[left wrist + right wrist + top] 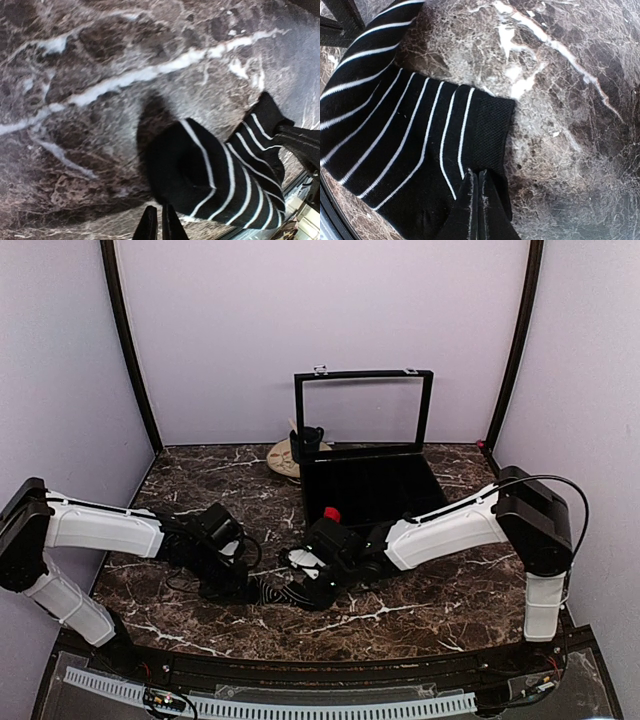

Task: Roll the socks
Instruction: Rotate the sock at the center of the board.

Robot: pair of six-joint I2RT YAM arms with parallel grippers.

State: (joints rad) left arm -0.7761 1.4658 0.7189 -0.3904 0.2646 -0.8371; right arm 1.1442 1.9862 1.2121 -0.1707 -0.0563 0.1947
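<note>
Striped sock [285,592] held on the table just in front of the black box [370,490]: cuff end pinched in the right tool [476,175], folded end nipped in the left tool [159,210], probably stretched over the surface [430,610] to start a roll

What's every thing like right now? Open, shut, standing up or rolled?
striped sock: unrolled, pinched at both ends.
left gripper: shut on the striped sock.
right gripper: shut on the striped sock.
black box: open.
mug: standing upright.
</note>
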